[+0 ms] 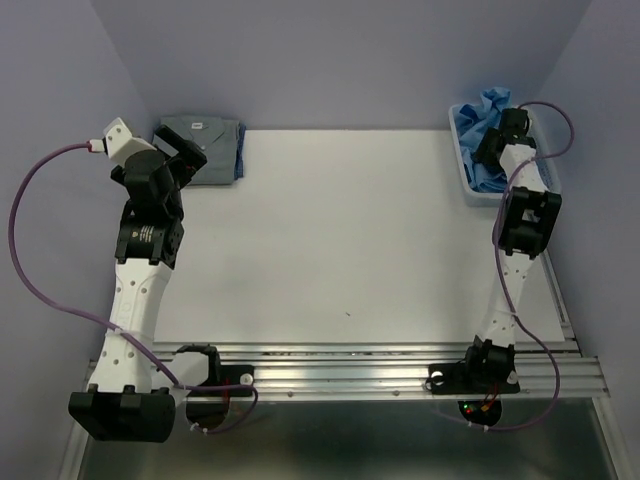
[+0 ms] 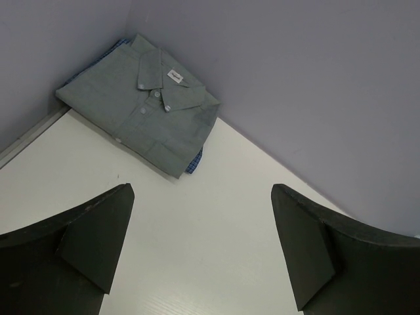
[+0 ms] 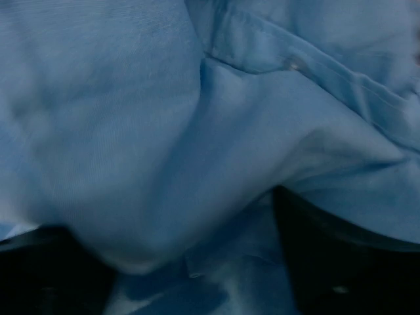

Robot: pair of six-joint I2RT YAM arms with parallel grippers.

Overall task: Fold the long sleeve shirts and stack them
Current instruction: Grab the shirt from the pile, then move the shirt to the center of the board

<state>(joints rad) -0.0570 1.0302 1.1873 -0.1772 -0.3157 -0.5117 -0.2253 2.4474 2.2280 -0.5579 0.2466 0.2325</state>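
Observation:
A dull grey collared shirt [image 1: 200, 140] [image 2: 141, 105] with a small white neck label lies folded in the table's back left corner. My left gripper [image 1: 183, 160] [image 2: 202, 197] hovers just in front of it, open, with only bare table between its fingers. At the back right, a crumpled light sky-blue shirt [image 1: 480, 115] [image 3: 197, 118] fills the basket [image 1: 470, 188]. My right gripper [image 1: 490, 148] [image 3: 190, 262] is pushed down into it with the jaws wide apart. Blue cloth bulges between the dark fingers [image 3: 341, 262], which are not closed on it.
A blue checked cloth edge [image 2: 194, 161] [image 1: 238, 150] pokes out from under the grey shirt. Purple walls close in the table at the back and on both sides. Purple cables loop from both arms.

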